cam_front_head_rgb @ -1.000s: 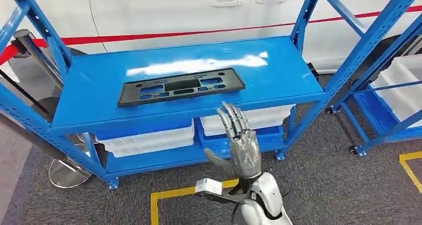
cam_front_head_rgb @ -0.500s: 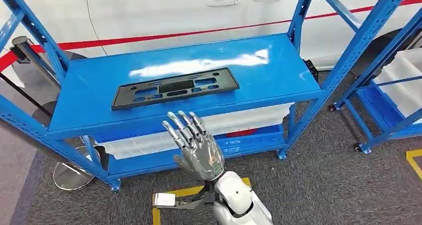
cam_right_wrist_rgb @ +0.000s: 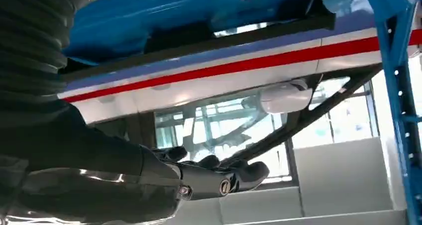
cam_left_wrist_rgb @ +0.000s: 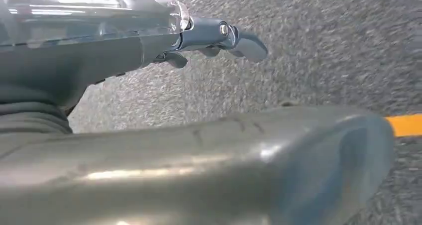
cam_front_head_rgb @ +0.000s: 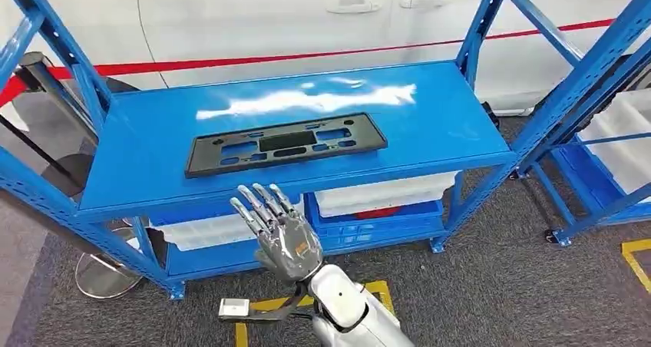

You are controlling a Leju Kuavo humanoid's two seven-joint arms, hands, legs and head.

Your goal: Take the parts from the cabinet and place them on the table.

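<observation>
Head view: right hand [cam_front_head_rgb: 284, 239] empty, fingers [cam_front_head_rgb: 257, 205] spread, below black part [cam_front_head_rgb: 285, 143] on shelf [cam_front_head_rgb: 430, 117].

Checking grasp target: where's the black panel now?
Head view: black panel lies flat mid-shelf on the blue rack, just beyond the raised right hand.
</observation>
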